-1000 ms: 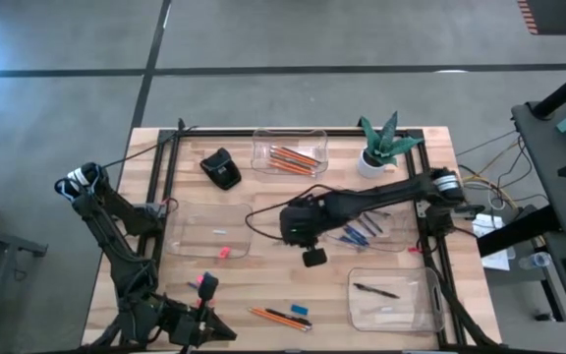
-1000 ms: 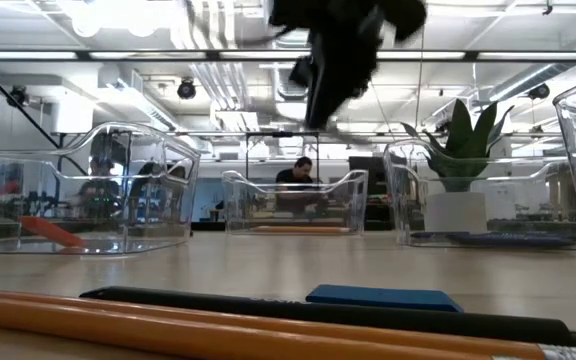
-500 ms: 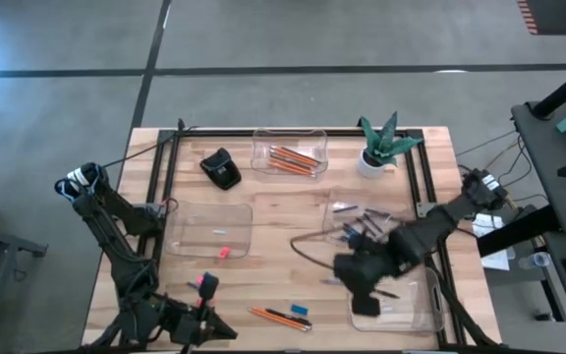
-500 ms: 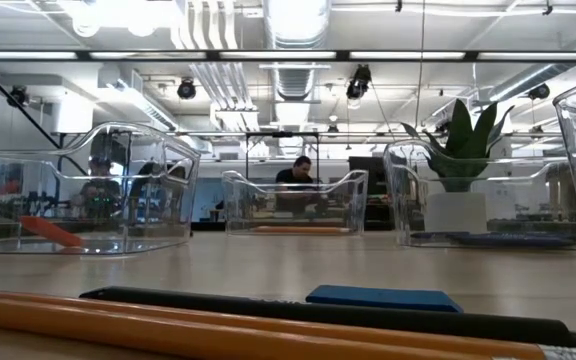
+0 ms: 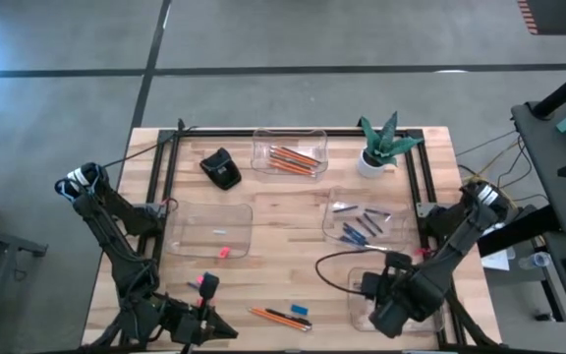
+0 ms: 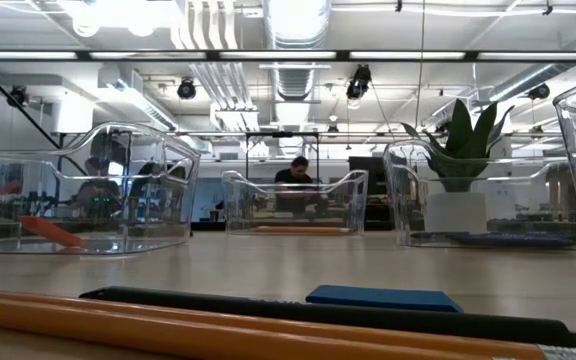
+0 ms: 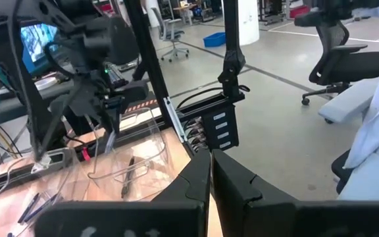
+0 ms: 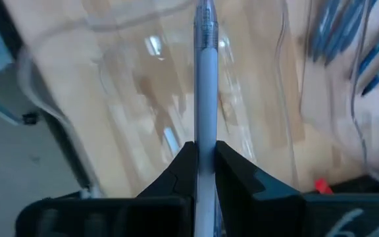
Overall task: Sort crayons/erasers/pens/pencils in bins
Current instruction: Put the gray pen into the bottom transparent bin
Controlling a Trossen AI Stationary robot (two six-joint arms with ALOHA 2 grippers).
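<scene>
From above, the right gripper (image 5: 391, 307) hangs over the near-right bin (image 5: 430, 280) while the left gripper (image 5: 202, 324), fingers pressed together, waits at the tabletop's (image 5: 283, 221) near-left edge; the right wrist view shows its fingers (image 8: 183, 172) pinching what looks like a pale pen (image 8: 206, 118).

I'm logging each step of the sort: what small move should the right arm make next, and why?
Probably lower a little and open. The right claw is shut on a pen, hovering over the clear bin at the table's near right corner, which already holds a black pen. The left claw waits, shut.
</scene>
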